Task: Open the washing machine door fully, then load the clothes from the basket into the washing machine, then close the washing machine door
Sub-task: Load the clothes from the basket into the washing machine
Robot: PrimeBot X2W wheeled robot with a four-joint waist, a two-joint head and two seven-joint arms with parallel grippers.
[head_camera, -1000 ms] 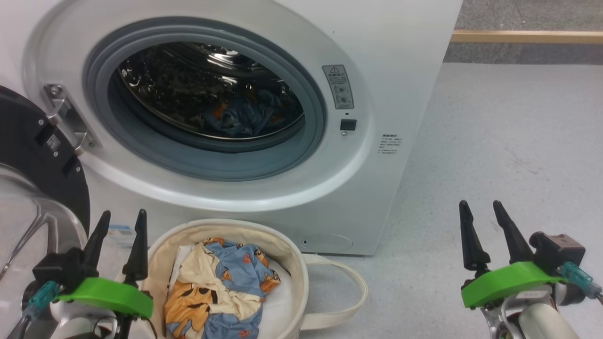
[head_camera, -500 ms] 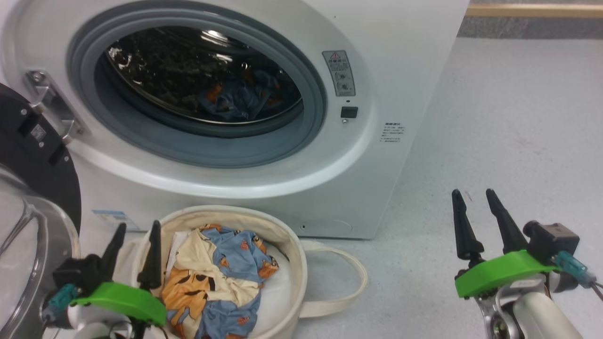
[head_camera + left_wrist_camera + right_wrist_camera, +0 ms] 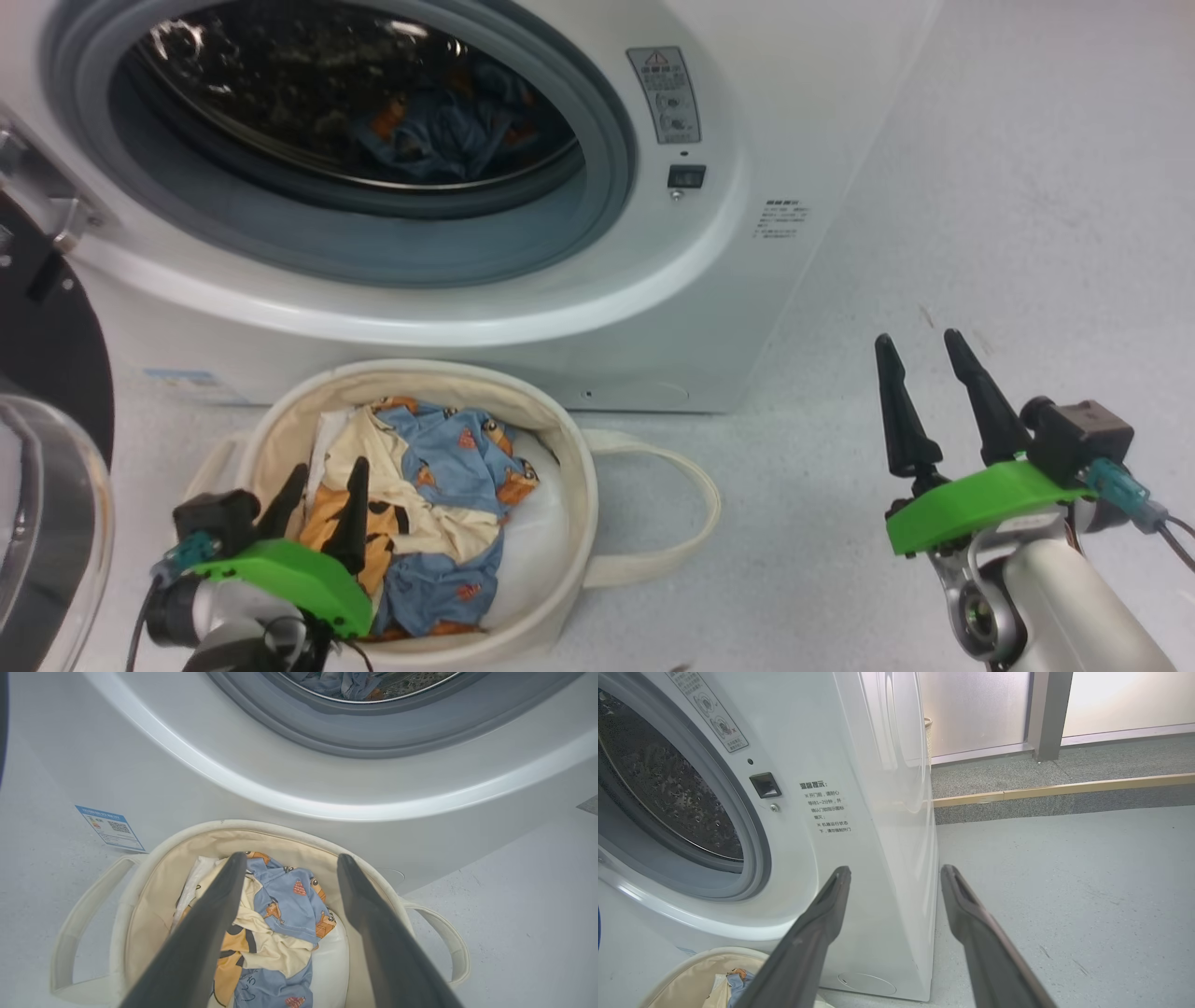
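Your left gripper [image 3: 327, 474], 2 fingers [image 3: 355, 513] spread and empty, hangs over the clothes [image 3: 448, 457] in the basket [image 3: 411, 371]; your right gripper [image 3: 917, 341], equally spread, hangs right of the washing machine [image 3: 803, 112].

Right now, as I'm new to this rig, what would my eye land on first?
The washing machine gapes open across the top of the head view, a blue garment already in its drum. Just below stands the basket of cartoon-print clothes, with the open left gripper aimed at them. The open right gripper hangs at lower right.
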